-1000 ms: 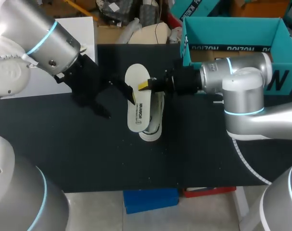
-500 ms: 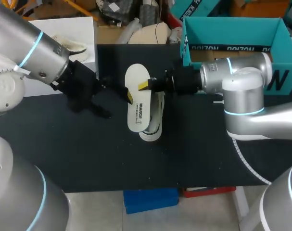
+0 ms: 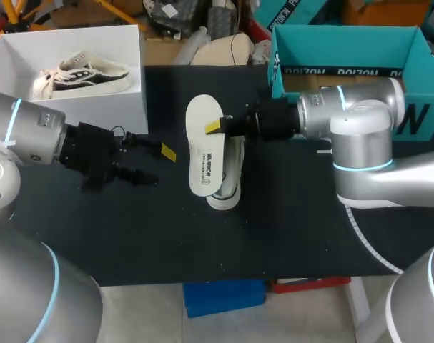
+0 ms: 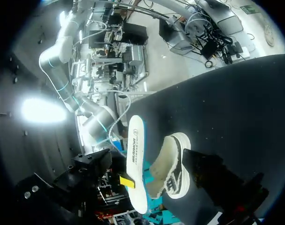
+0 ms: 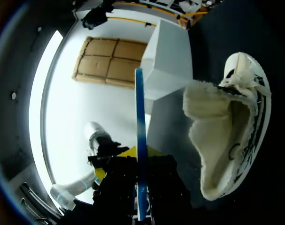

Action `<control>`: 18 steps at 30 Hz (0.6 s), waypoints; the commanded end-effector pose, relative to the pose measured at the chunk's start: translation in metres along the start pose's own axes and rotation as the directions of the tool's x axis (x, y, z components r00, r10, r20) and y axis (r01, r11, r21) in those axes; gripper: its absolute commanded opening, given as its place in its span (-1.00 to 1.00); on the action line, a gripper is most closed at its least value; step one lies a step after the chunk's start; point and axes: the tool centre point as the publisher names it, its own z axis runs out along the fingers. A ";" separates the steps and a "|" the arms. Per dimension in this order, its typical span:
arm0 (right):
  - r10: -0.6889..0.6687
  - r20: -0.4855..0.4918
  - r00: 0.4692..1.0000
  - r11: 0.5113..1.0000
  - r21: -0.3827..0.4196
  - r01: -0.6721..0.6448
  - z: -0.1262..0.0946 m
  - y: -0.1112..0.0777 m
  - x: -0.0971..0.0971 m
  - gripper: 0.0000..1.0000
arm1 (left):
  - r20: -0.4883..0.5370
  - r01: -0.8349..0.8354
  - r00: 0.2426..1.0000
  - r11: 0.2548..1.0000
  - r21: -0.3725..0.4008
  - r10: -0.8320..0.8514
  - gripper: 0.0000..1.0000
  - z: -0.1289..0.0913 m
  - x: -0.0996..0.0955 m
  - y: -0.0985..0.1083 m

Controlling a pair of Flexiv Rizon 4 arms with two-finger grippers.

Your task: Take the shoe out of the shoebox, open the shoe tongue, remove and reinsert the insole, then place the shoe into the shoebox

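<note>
**Insole out, pinched by the right arm over the shoe**

Head view: our right fingers [image 3: 215, 127] pinch the white insole [image 3: 204, 153] by one long edge, near its far end. The insole's long axis runs far-to-near across the desk [image 3: 131, 236]. The shoe [image 3: 229, 184] sits on the desk just under it, toward the right arm's side, with roughly the same long axis. Our left fingers [image 3: 158, 166] are spread with nothing between them, and they sit beside the insole but clear of it. The white shoebox [image 3: 9, 51] at the far left corner holds a second shoe [image 3: 81, 71].

Left wrist view: the insole [image 4: 135, 164] is ahead of the left fingers, broad face toward them. The shoe [image 4: 175, 171] is just behind it, fuzzy lining showing. Our own tips show here too.

Right wrist view: the insole [image 5: 140, 126] is edge-on, a thin line clamped between the right fingers. The shoe [image 5: 227, 136] lies just beside them with its lined opening turned their way.

We judge the reinsert comes next. The right arm is nearer and already holds the insole, so the move depends on tipping it sideways into that opening, toe end first.
</note>
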 end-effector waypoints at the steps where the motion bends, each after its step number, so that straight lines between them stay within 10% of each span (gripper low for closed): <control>1: 0.001 0.002 1.000 1.000 -0.002 -0.001 0.001 0.000 0.000 -1.00 | 0.025 -0.003 1.000 1.000 -0.030 0.004 1.00 0.001 0.003 -0.003; 9: 0.001 0.002 1.000 1.000 -0.002 -0.001 0.001 0.000 0.000 -1.00 | 0.025 -0.003 1.000 1.000 -0.030 0.004 1.00 0.001 0.003 -0.003; 18: 0.001 0.002 1.000 1.000 -0.002 -0.001 0.001 0.000 0.000 -1.00 | 0.293 -0.131 0.939 0.975 -0.177 0.180 1.00 0.009 -0.003 -0.007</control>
